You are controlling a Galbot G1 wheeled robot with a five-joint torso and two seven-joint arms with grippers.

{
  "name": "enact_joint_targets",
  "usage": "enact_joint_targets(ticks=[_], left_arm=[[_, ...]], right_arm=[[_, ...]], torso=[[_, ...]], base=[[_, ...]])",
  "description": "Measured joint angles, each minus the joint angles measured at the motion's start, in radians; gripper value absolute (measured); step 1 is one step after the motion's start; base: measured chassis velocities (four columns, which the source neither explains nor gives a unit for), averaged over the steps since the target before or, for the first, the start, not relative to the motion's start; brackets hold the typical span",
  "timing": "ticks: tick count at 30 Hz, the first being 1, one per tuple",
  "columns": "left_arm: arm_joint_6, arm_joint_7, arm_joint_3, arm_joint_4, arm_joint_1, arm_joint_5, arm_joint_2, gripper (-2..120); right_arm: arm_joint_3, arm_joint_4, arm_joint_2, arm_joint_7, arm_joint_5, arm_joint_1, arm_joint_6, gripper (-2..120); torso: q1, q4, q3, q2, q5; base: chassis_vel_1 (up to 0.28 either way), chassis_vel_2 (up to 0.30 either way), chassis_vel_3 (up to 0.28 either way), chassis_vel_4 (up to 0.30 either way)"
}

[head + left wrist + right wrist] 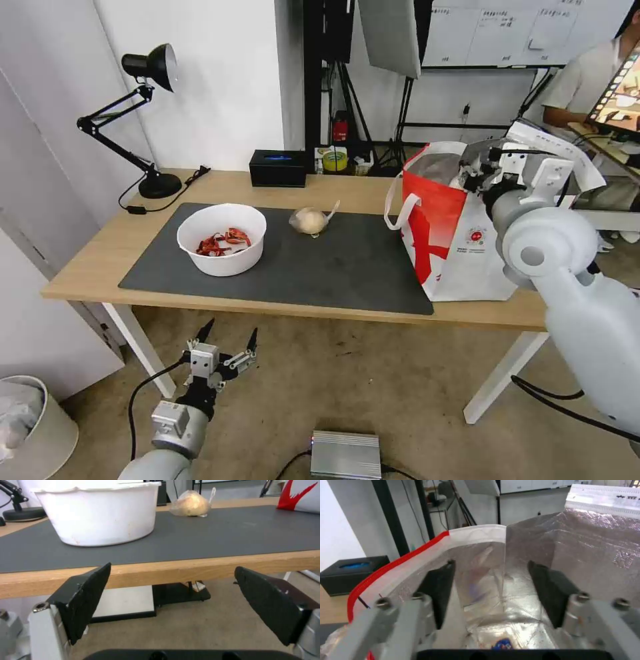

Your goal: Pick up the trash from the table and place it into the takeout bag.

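Head view shows the right gripper (481, 165) at the mouth of the takeout bag (460, 247) on the table's (87, 267) right end, fingers spread and empty over the foil lining. On the dark mat (347, 267) sit the white bowl of red scraps (221, 239) and, farther right, the clear bag with a beige lump (311, 220). Left gripper (229, 339) hangs below the near edge, jaws apart.

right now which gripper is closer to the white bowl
Left. The left gripper hangs open below the table edge in front of the bowl; the right gripper is inside the takeout bag.

takeout bag (467, 247) logo text unreadable
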Motion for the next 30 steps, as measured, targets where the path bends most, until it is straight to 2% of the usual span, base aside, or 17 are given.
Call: enact_joint_targets(ticks=[5, 6, 9, 14, 17, 26, 30], left_arm=[[0.001, 0.0, 0.0, 0.0, -0.001, -0.001, 0.001, 100], [0.001, 0.0, 0.0, 0.0, -0.001, -0.001, 0.001, 100], [0.001, 0.0, -0.001, 0.0, -0.003, -0.001, 0.002, 100], [0.002, 0.0, -0.002, 0.0, -0.003, -0.002, 0.003, 100], [0.002, 0.001, -0.002, -0.001, -0.003, -0.003, 0.002, 100], [0.002, 0.001, -0.002, -0.004, -0.002, -0.003, -0.001, 100], [0.002, 0.001, -0.004, -0.004, 0.0, -0.003, -0.002, 100]], right_arm=[[0.004, 0.002, -0.001, -0.004, -0.002, -0.004, 0.0, 80], [0.004, 0.002, -0.001, -0.004, -0.002, -0.004, 0.0, 80], [0.01, 0.006, -0.003, -0.013, -0.004, -0.01, 0.0, 96], [0.019, 0.015, -0.008, -0.059, -0.018, -0.021, 0.012, 100], [0.02, 0.021, -0.012, -0.146, -0.048, -0.031, 0.074, 100], [0.029, 0.055, -0.021, -0.286, -0.062, -0.052, 0.199, 100], [0.045, 0.123, -0.035, -0.397, -0.075, -0.138, 0.237, 100]], torso=[[0.0, 0.0, 0.0, 0.0, 0.0], [0.0, 0.0, 0.0, 0.0, 0.0], [0.0, 0.0, 0.0, 0.0, 0.0], [0.0, 0.0, 0.0, 0.0, 0.0], [0.0, 0.0, 0.0, 0.0, 0.0], [0.0, 0.0001, 0.0, 0.0, 0.0], [0.0, 0.0, 0.0, 0.0, 0.0001]], base=[[0.0, 0.0, 0.0, 0.0], [0.0, 0.0, 0.0, 0.0], [0.0, 0.0, 0.0, 0.0], [0.0, 0.0, 0.0, 0.0], [0.0, 0.0, 0.0, 0.0], [0.0, 0.0, 0.0, 0.0], [0.0, 0.0, 0.0, 0.0]])
